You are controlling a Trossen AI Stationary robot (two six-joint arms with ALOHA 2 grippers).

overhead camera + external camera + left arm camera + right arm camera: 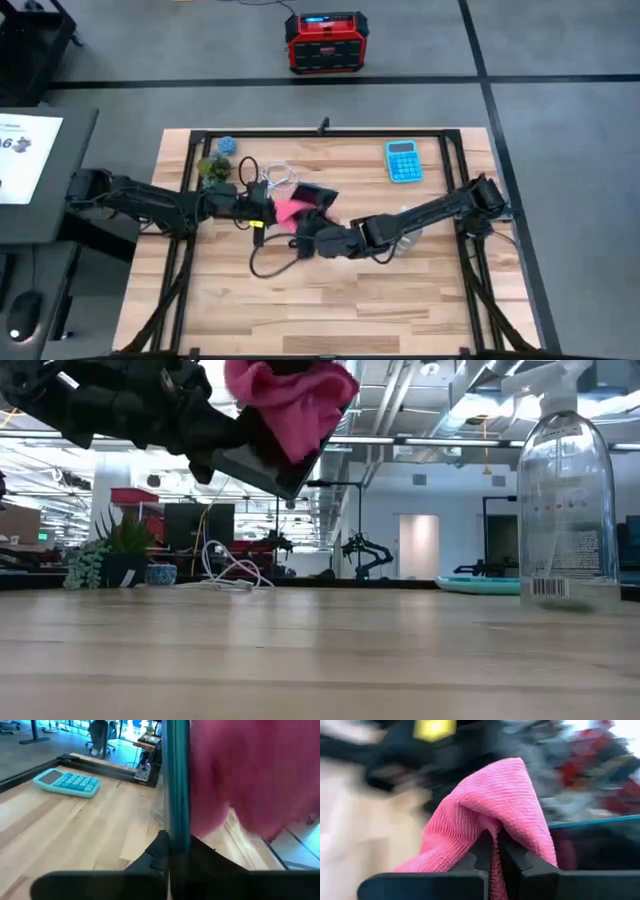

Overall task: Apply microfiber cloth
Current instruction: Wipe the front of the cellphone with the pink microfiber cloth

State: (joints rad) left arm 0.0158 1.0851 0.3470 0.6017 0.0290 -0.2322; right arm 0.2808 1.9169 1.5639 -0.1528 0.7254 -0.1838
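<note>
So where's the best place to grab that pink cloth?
Probably as the right gripper has it: pinch a bunched fold of the microfiber cloth, coming from the side opposite the left gripper. It is limp, so the loose rest drapes over the dark phone that gripper holds.

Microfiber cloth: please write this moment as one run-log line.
microfiber cloth: pinched by right hand, lifted off table | left hand: holds dark phone under cloth | spray bottle: standing

Pink cloth (pixel 290 405) hangs over a dark phone (pixel 262 468) held above the tabletop (pixel 320 660); spray bottle (pixel 566 495) stands w/ its base near the middle of the table.
</note>
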